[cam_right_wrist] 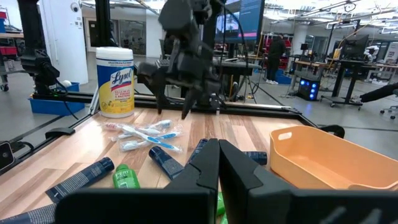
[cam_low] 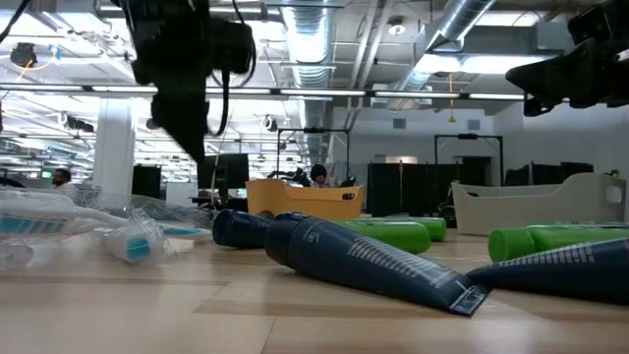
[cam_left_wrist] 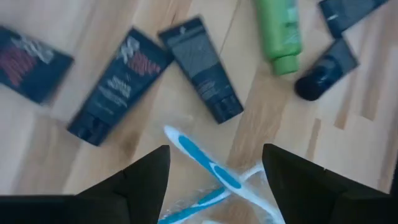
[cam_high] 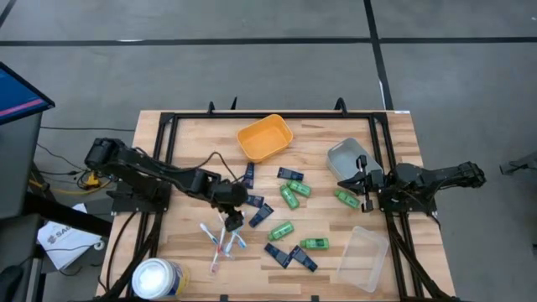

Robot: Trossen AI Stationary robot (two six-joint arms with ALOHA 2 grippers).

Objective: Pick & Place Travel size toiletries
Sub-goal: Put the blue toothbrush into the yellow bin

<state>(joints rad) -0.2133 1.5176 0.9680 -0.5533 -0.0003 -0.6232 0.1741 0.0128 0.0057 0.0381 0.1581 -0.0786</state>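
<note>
Your left gripper (cam_left_wrist: 214, 171) hangs with its fingers partly open and nothing between them, just above the toothbrushes (cam_high: 222, 239) near the table's (cam_high: 193, 134) front left; navy tubes (cam_high: 289, 256) and green bottles (cam_high: 293, 195) lie scattered from there toward the middle, with the orange tray (cam_high: 264, 137) behind them; your right gripper (cam_right_wrist: 217, 163) waits pinched shut at the right side beside the grey tray (cam_high: 346, 157), holding nothing. Watch the descent; the toothbrushes cross one another, so a close could catch two at once or skid one sideways; they are thin and low, and a finger could strike the wood first; the nearest navy tube could also get nudged.
</note>
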